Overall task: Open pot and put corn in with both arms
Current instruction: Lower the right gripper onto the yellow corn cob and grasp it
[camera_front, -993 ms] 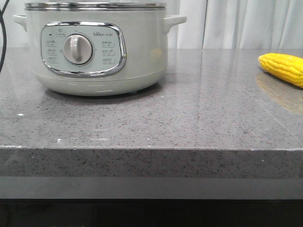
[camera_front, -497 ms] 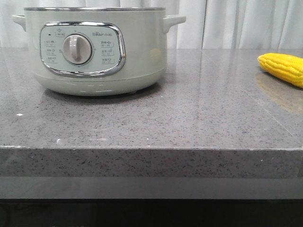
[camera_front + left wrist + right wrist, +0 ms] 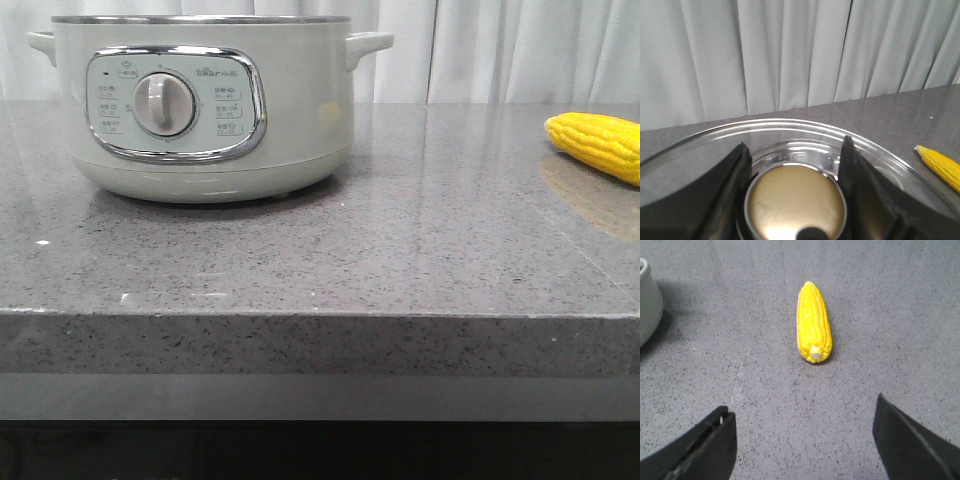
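Note:
The pale cream-green pot [image 3: 200, 110] stands at the back left of the grey counter, its steel rim bare in the front view. My left gripper [image 3: 794, 145] is shut on the round brass-coloured knob [image 3: 795, 200] of a glass lid [image 3: 790, 127], one finger on each side. The yellow corn [image 3: 600, 145] lies on the counter at the far right. In the right wrist view the corn [image 3: 813, 322] lies ahead of my right gripper [image 3: 801, 407], which is open, empty and apart from it. Neither gripper shows in the front view.
The counter's front edge [image 3: 320, 315] runs across the front view. White curtains [image 3: 500, 50] hang behind the counter. The pot's side [image 3: 647, 300] shows at the edge of the right wrist view, and the corn's tip [image 3: 942, 167] shows in the left wrist view.
Two seconds ago the lid's rim sat on top of the pot in the front view. It has since risen out of that view, leaving the steel rim bare. The corn has not moved.

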You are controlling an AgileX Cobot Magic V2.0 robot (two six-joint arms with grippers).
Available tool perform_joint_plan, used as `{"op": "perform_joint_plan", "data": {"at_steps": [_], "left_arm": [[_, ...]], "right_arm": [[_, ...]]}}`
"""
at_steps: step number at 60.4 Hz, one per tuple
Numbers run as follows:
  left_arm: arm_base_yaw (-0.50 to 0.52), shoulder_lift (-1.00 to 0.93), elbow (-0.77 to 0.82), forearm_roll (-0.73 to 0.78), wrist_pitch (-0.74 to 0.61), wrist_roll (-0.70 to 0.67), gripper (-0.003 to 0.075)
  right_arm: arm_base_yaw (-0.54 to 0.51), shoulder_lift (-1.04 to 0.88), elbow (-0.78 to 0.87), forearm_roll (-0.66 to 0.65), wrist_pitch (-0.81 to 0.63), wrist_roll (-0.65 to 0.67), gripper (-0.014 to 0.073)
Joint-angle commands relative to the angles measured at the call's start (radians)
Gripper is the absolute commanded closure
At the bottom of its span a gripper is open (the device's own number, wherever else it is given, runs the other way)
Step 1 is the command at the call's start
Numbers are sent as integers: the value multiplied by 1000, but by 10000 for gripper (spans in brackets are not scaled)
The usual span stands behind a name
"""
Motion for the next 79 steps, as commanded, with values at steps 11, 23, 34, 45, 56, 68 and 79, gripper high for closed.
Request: {"op": "perform_joint_plan", "data": {"at_steps": [11, 23, 34, 45, 56, 68, 79], "left_arm": [[55, -253, 188, 2, -37, -7, 533], [55, -396, 327, -43, 15, -14, 533], [55, -457, 384, -46, 15, -14, 533], [55, -461, 386, -46, 15, -14, 533], [55, -461, 386, -46, 15, -14, 533], [55, -461, 386, -46, 15, -14, 534], [55, -461, 386, -46, 15, -14, 534]], "right_arm": [[-6, 9, -28, -12, -40, -6, 14], [-6, 12, -30, -17, -11, -6, 14], [-6, 68, -63, -50, 9, -6, 14], [-20, 202, -167, -77, 68, -1, 9], [-74, 420, -337, -72, 185, 2, 9], [-110, 648, -531, -26, 320, -40, 9], [-110, 818, -687, 37, 363, -113, 11]]}}
